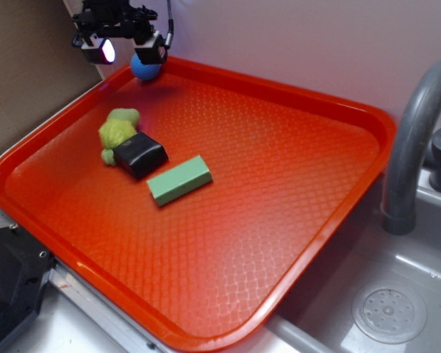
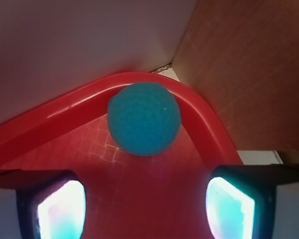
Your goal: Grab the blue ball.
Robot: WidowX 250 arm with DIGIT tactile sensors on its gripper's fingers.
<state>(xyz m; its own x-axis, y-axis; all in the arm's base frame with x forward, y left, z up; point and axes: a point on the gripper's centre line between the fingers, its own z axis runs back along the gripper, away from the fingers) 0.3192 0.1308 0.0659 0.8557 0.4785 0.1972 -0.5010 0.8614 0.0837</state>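
Note:
The blue ball [image 1: 144, 68] [image 2: 144, 119] rests in the far left corner of the red tray [image 1: 279, 184] [image 2: 50, 119], against its rim. My gripper [image 1: 130, 50] [image 2: 145, 209] hangs just above and slightly in front of the ball. It is open, with bare tray floor between its two glowing pads [image 2: 62, 211]. In the wrist view the ball lies ahead of the fingertips, centred between them and not touching either.
A yellow-green fuzzy lump [image 1: 118, 132], a black block [image 1: 140, 155] and a green block [image 1: 178, 179] lie on the tray's left half. A grey faucet [image 1: 415, 140] and sink [image 1: 389, 312] are at the right. A wall stands close behind the tray corner.

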